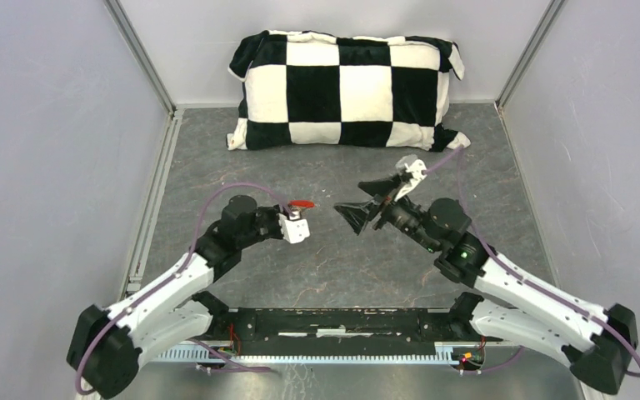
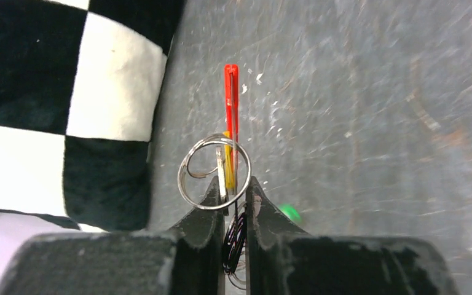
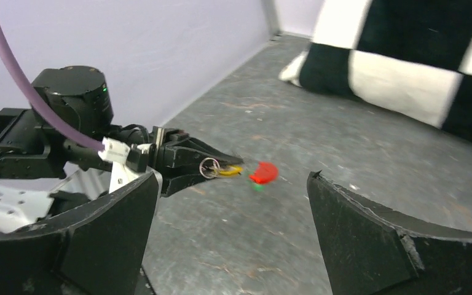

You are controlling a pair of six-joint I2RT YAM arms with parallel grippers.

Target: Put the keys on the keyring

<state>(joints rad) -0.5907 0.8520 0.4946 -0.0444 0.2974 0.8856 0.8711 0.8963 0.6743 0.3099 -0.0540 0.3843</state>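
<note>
left end effector clenched on keyring | right end effector released, jaws spread wide

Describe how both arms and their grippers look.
The left arm and right arm have white links and black joints, each with a purple cable. The left gripper and right gripper have black wedge-shaped fingers. A green light glows on the right arm.

The green key is only a blurred spot, half hidden behind a left finger. The yellow key shows beside the red tag. The bottom of the ring disappears between the fingers. The view's edge cuts the pillow.
</note>
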